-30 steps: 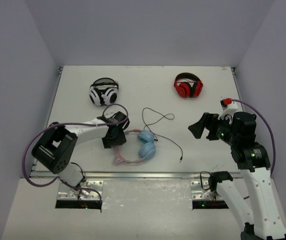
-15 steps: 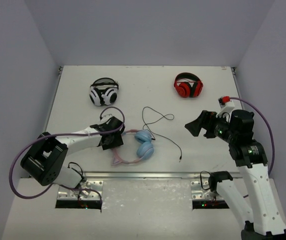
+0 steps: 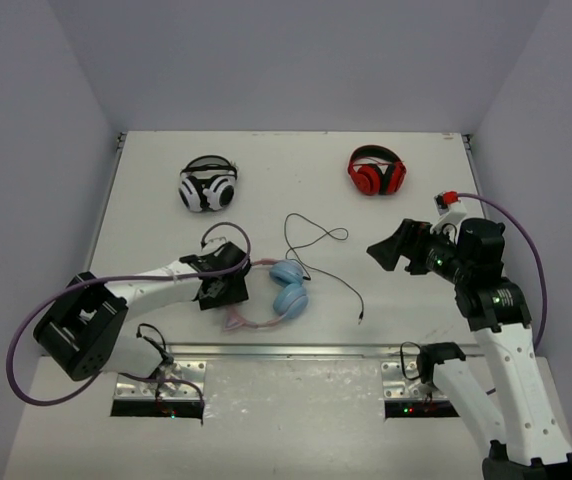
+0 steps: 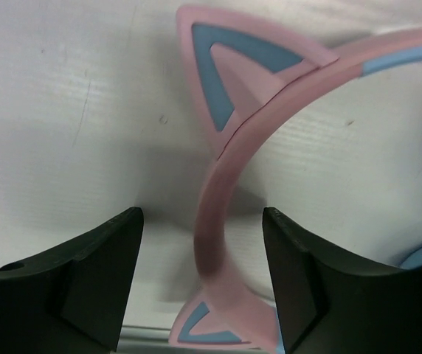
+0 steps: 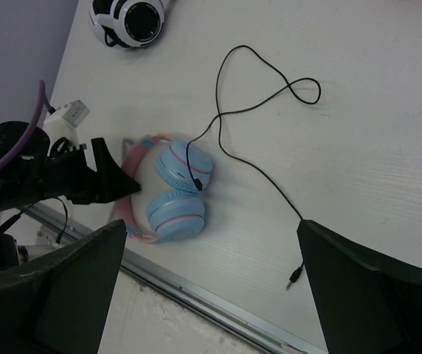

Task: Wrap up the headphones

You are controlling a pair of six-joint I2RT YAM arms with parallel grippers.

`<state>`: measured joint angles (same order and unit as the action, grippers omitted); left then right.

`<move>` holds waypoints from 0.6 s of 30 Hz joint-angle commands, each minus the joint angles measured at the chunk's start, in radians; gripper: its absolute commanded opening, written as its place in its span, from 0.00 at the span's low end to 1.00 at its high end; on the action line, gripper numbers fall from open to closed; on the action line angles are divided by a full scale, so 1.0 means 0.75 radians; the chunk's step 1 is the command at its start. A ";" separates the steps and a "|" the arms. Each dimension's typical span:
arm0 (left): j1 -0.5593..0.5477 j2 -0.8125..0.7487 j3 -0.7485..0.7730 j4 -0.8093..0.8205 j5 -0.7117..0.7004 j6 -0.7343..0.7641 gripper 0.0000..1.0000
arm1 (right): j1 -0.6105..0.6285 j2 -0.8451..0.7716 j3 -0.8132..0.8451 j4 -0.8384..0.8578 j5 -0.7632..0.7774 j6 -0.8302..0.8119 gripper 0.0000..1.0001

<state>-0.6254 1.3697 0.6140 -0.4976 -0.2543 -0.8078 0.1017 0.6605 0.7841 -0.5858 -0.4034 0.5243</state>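
Observation:
The headphones lie flat near the table's front edge, with a pink cat-ear headband and light blue earcups. Their thin black cable loops toward the back, then runs right to a plug. My left gripper is low at the headband's left side. In the left wrist view the left gripper stands open with the band between its fingers, a gap on each side. My right gripper hovers wide open to the right of the cable, holding nothing; the right gripper frames the earcups and plug.
White-and-black headphones sit at the back left and red-and-black headphones at the back right. A metal rail runs along the table's front edge, just below the pink headband. Grey walls enclose the table.
The left arm has drawn toward the table's front edge and leftward, and the headphones have slid slightly left with it. Its jaws narrowed, then widened again. The right gripper has edged a little left.

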 commanded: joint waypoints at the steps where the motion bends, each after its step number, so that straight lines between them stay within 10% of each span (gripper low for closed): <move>1: -0.047 -0.012 0.009 -0.183 0.004 -0.072 0.65 | 0.006 -0.020 -0.023 0.083 -0.006 0.009 0.99; 18: -0.076 0.276 0.255 -0.183 -0.148 -0.046 0.57 | 0.006 -0.048 -0.064 0.114 -0.029 -0.034 0.99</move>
<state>-0.6796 1.5524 0.7933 -0.6346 -0.3248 -0.8429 0.1017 0.6334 0.7223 -0.5320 -0.4229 0.5217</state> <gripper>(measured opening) 0.581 0.992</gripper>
